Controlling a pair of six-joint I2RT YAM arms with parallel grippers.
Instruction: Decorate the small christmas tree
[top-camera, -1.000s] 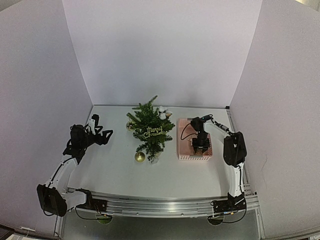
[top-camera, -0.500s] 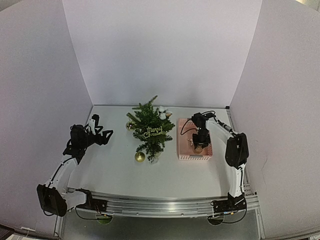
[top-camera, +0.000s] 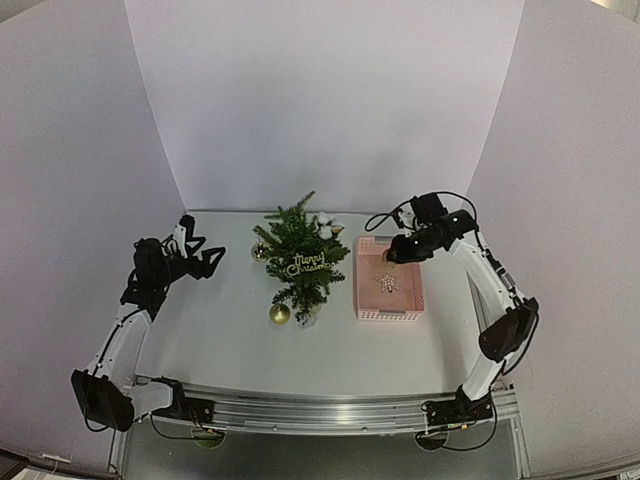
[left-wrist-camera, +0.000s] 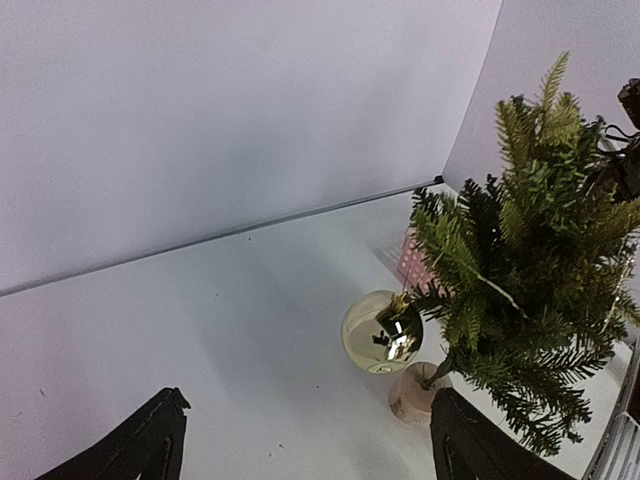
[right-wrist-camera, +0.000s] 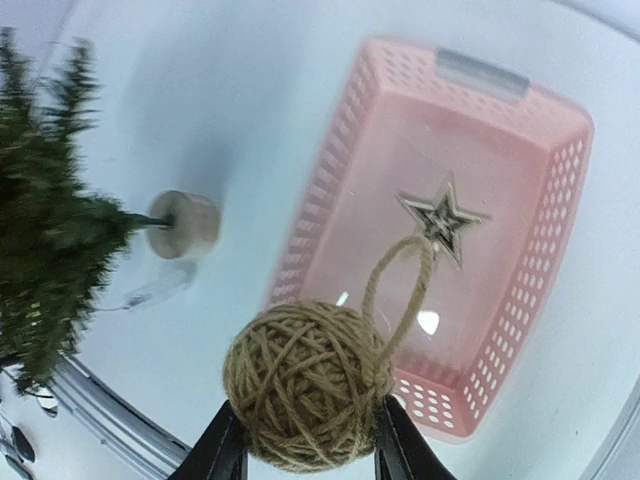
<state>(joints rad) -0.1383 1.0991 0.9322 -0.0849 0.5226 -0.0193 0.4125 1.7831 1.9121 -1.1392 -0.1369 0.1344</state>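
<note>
The small christmas tree stands mid-table on a pale base, with a gold "Merry Christmas" sign, gold baubles and white ornaments on it. It also shows in the right wrist view. My right gripper is raised above the pink basket and shut on a twine ball ornament with a hanging loop. A star ornament lies in the basket. My left gripper is open and empty, left of the tree; its fingertips frame the bauble.
White walls enclose the table on three sides. A metal rail runs along the near edge. A gold bauble hangs low at the tree's front left. Open tabletop lies between my left gripper and the tree.
My right gripper has lifted out of the pink basket with the twine ball, rising up and back. My left arm has shifted slightly.
</note>
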